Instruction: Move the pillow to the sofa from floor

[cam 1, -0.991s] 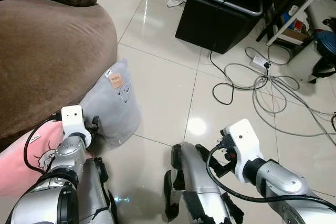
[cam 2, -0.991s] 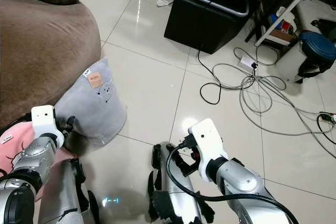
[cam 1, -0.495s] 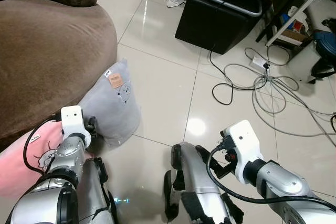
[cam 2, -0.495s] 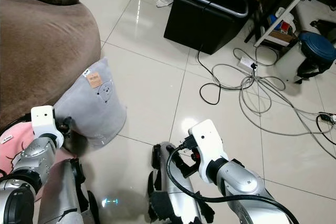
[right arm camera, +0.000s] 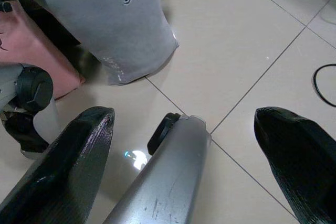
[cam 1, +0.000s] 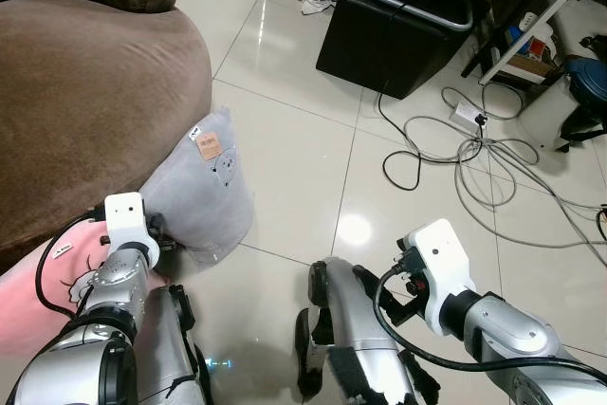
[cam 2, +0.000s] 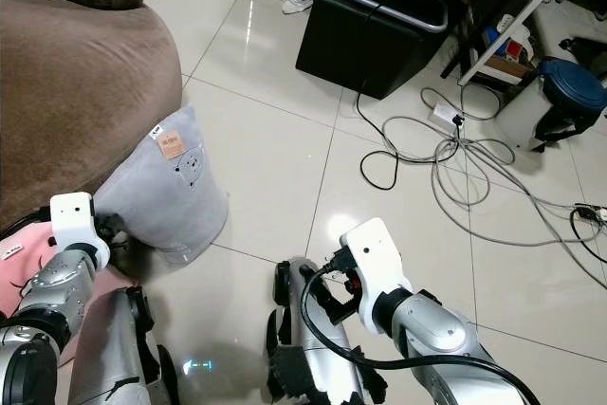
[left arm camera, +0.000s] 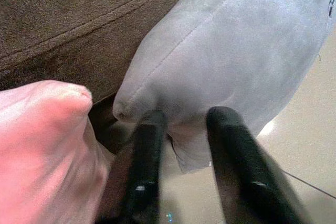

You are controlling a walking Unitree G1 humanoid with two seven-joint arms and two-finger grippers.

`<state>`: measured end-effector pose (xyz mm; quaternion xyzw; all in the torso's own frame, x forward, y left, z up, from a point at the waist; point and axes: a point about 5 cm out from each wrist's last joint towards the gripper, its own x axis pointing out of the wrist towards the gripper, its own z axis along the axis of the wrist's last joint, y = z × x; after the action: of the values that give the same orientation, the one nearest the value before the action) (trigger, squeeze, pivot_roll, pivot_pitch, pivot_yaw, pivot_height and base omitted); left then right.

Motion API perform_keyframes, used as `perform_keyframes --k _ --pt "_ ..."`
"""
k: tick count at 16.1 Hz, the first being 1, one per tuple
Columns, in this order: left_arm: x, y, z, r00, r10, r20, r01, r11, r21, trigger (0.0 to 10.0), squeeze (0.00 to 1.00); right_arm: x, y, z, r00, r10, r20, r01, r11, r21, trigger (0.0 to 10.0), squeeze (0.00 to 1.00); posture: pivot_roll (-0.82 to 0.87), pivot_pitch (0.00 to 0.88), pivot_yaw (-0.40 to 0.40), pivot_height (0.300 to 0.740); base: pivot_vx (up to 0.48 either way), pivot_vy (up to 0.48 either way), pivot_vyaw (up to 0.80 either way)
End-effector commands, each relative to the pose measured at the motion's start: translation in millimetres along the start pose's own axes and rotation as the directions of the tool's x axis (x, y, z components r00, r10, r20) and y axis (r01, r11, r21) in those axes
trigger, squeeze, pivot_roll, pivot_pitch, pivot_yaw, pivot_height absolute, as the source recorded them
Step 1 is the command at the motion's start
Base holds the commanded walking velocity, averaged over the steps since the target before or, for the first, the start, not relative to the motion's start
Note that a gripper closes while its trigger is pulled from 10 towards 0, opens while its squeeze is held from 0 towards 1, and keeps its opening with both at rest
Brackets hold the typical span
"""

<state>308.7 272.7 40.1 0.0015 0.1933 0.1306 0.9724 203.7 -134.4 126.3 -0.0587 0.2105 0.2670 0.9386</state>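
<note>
Left gripper [left arm camera: 181, 124] – parted – at the grey pillow [cam 1: 201, 192] beside the sofa [cam 1: 85, 92]; right gripper [right arm camera: 194, 135] spread wide.

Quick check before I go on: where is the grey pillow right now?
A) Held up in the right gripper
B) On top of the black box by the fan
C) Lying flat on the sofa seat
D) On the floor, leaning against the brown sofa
D: the grey pillow stands on the tiled floor against the side of the brown sofa, and the left gripper sits open at its lower corner.
</note>
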Motion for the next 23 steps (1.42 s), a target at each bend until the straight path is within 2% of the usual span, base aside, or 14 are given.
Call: perform_keyframes --k 1,6,11,14,16,17,18,19,20,21,22,23 --pt "-3.6 0.1 -12.8 0.999 -0.001 -0.040 0.001 1.000 0.006 0.0 0.00 -4.8 -1.5 -1.0 1.000 -0.010 -0.013 0.010 1.000 -0.006 10.0 0.00 -0.22 0.249 -0.232 0.547 0.000 0.000 0.00" --pt "-3.5 7.7 -9.2 1.000 0.008 -0.027 -0.008 1.000 0.013 0.0 0.00 -5.5 -0.5 -4.0 1.000 -0.008 -0.012 0.008 1.000 0.001 10.0 0.00 -0.20 0.244 -0.217 0.547 0.000 0.000 0.00" --pt "-3.1 10.8 -4.6 1.000 -0.010 0.003 0.010 0.999 -0.051 0.0 0.00 -4.9 -6.2 -14.9 0.999 -0.024 -0.031 0.024 1.000 0.005 10.0 0.00 -0.17 0.225 -0.184 0.547 0.000 0.000 0.00" --pt "-4.1 -6.8 -5.3 0.992 -0.111 0.059 0.118 0.985 -0.123 0.0 0.00 -1.8 -17.2 -33.2 0.997 -0.050 -0.060 0.050 0.999 -0.002 10.0 0.00 -0.12 0.176 -0.132 0.547 0.000 0.000 0.00" --pt "-4.8 -21.2 -0.6 0.976 -0.175 0.132 0.195 0.967 -0.160 0.0 0.00 4.1 -25.7 -42.8 0.995 -0.067 -0.069 0.067 0.998 -0.012 10.0 0.00 -0.08 0.116 -0.085 0.547 0.000 0.000 0.00" --pt "-5.0 -23.6 1.8 0.970 -0.184 0.156 0.209 0.964 -0.165 0.0 0.00 4.8 -27.5 -43.1 0.995 -0.072 -0.064 0.071 0.997 -0.014 10.0 0.00 -0.08 0.116 -0.085 0.547 0.000 0.000 0.00" --pt "-6.1 -37.2 10.3 0.946 -0.234 0.226 0.266 0.956 -0.125 0.0 0.00 15.3 -37.0 -44.5 0.993 -0.110 -0.048 0.110 0.994 -0.001 10.0 0.00 -0.04 0.055 -0.054 0.547 0.000 0.000 0.00" --pt "-8.6 -49.2 15.1 0.922 -0.283 0.264 0.305 0.951 -0.046 0.0 0.00 19.3 -42.2 -45.7 0.988 -0.150 -0.044 0.151 0.988 0.018 10.0 0.00 -0.01 0.026 -0.041 0.547 0.000 0.000 0.00" --pt "-10.1 -54.4 16.7 0.911 -0.302 0.280 0.319 0.948 -0.016 0.0 0.00 20.7 -44.2 -46.8 0.985 -0.169 -0.044 0.170 0.985 0.027 10.0 0.00 -0.01 0.026 -0.041 0.547 0.000 0.000 0.00" --pt "-15.8 -71.6 20.4 0.876 -0.372 0.308 0.363 0.928 0.089 2.9 0.00 28.2 -49.3 -53.7 0.977 -0.206 -0.059 0.210 0.976 0.052 10.0 0.00 0.03 0.000 -0.017 0.547 0.000 0.000 0.00" --pt "-22.5 -85.3 20.7 0.852 -0.411 0.324 0.397 0.911 0.112 10.0 0.00 37.6 -52.2 -61.4 0.972 -0.226 -0.067 0.231 0.970 0.075 10.0 0.00 0.06 0.000 -0.005 0.547 0.000 0.000 0.00" --pt "-27.7 -91.5 15.8 0.843 -0.436 0.315 0.427 0.898 0.103 10.0 0.00 44.3 -54.8 -69.3 0.964 -0.250 -0.089 0.258 0.961 0.099 10.0 0.00 0.08 0.000 -0.004 0.547 0.000 0.000 0.00"
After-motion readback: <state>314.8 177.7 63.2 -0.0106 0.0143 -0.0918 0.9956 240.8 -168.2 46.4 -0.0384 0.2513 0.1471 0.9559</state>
